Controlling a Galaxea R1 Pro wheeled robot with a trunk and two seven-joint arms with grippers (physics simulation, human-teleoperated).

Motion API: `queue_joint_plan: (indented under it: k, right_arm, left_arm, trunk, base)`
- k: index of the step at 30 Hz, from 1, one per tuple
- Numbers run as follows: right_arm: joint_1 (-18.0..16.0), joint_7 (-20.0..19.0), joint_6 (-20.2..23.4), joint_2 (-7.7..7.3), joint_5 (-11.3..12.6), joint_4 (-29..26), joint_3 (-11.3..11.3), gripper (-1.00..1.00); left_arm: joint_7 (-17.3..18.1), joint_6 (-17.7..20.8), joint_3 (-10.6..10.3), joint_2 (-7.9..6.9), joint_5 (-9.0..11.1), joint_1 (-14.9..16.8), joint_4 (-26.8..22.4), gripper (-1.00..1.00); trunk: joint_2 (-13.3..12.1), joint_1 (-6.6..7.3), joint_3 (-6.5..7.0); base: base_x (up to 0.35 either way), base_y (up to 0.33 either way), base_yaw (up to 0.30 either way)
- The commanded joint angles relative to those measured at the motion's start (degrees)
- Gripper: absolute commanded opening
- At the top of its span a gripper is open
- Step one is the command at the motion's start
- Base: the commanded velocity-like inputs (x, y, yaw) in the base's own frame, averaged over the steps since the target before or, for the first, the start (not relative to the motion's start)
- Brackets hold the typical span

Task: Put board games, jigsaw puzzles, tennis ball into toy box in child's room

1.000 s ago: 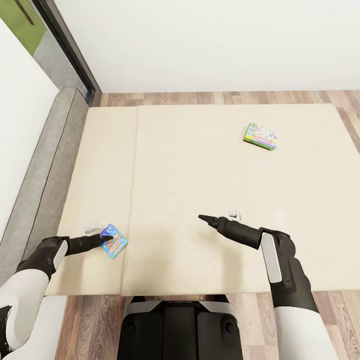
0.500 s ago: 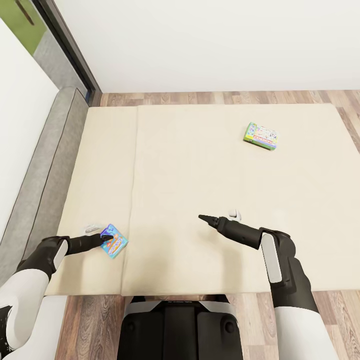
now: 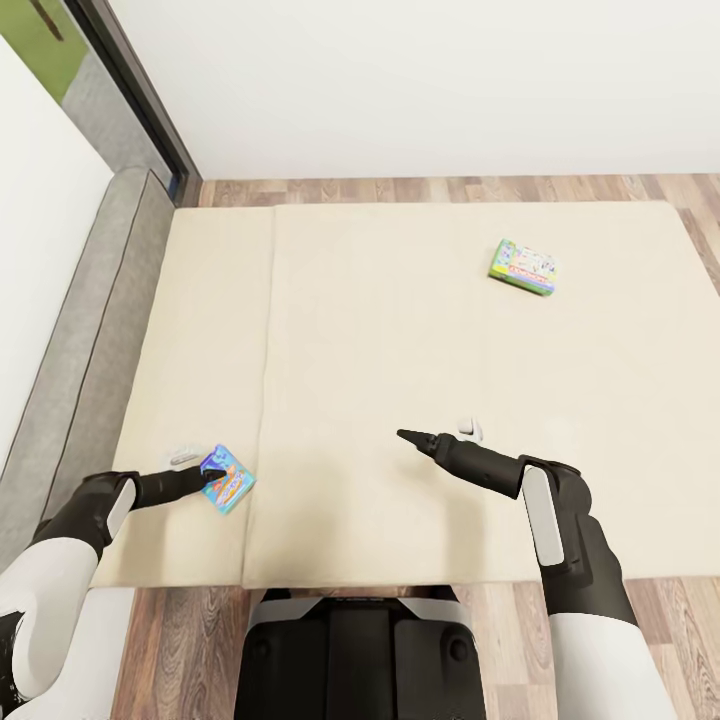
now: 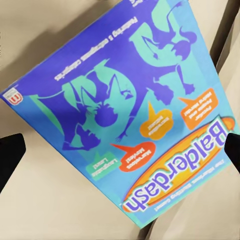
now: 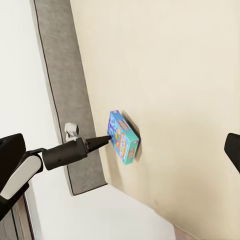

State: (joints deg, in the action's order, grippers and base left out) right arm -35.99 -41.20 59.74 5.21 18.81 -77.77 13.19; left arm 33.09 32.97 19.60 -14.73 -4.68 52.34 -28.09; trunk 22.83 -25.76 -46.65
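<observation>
- Shifted since the earlier frames: the whole head view, with the bed's far edge and the wall line sitting slightly differently, so a camera move; arms and both game boxes keep their places on the mattress.
- Left end effector (image 3: 210, 478) reaches over the blue board game (image 3: 229, 481), dark tip overlapping the box's near-left edge in the head view.
- In the left wrist view, blue board game (image 4: 125, 107) reads "Balderdash", with one dark fingertip (image 4: 10, 157) at one side and the other at the opposite side: released and spread wide, straddling the box, no visible pinch.
- From the right wrist view, same box (image 5: 123, 136) appears flat on the mattress near the bed's side by the grey headboard (image 5: 62, 90), left end effector (image 5: 102, 141) touching or nearly touching its face; cannot tell which.
- Risk: closing on a skewed flat box may squeeze a corner rather than two parallel edges, letting it pivot or pop free.
- Risk: pushing with the tip could slide the box along the soft mattress toward the headboard.
- Risk: box looks nearly as wide as the opening, so a small misalignment could land a finger on the lid instead of beside it.
- Right end effector (image 3: 408, 436) hovers over bare bed (image 3: 380, 330), grasping nothing; spread or pinched cannot be told.
- Green-edged board game (image 3: 522, 268) lies flat toward the bed's far right, well apart from both end effectors.
</observation>
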Motion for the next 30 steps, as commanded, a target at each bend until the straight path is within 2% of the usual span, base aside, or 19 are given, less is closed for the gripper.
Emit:
queue_joint_plan:
  k: [1,14,30]
  right_arm:
    - [-0.04,-0.46,0.26,0.06,-0.35,-0.01,0.16,1.0]
    - [-0.04,-0.46,0.26,0.06,-0.42,-0.01,0.15,1.0]
    - [-0.04,-0.46,0.26,0.06,-0.44,-0.01,0.16,1.0]
  left_arm:
    - [0.45,0.37,0.44,0.05,-0.49,0.04,-0.19,1.0]
    - [0.49,0.43,0.44,0.05,-0.5,0.04,-1.12,1.0]
    - [0.49,0.43,0.44,0.08,-0.5,0.04,-1.17,1.0]
  trunk:
    - [0.09,-0.03,-0.14]
    - [0.09,-0.03,-1.15]
    - [0.09,-0.03,-1.39]
  base:
    - [0.0,0.0,0.0]
    - [0.0,0.0,0.0]
    - [0.0,0.0,0.0]
